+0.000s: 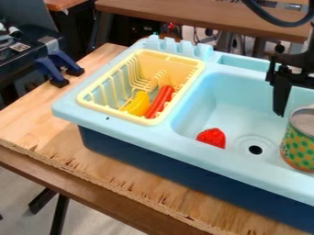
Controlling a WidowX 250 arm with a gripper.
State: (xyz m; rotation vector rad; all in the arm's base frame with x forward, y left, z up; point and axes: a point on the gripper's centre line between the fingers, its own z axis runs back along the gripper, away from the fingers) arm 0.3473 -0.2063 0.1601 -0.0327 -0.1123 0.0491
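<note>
The black gripper hangs over the right part of the light blue sink, pointing down. Just below and to its right stands an upright can with a green and orange pattern, partly cut off by the view's right edge. A red strawberry-like toy lies in the sink near its front left corner, left of the drain. In the yellow dish rack, left of the basin, a yellow banana-like toy lies beside a long red toy.
The sink unit sits on a wooden table with a rough front edge. Blue and black clamps grip the table's left side. Light blue upright prongs rise behind the rack, and another brown table stands farther back.
</note>
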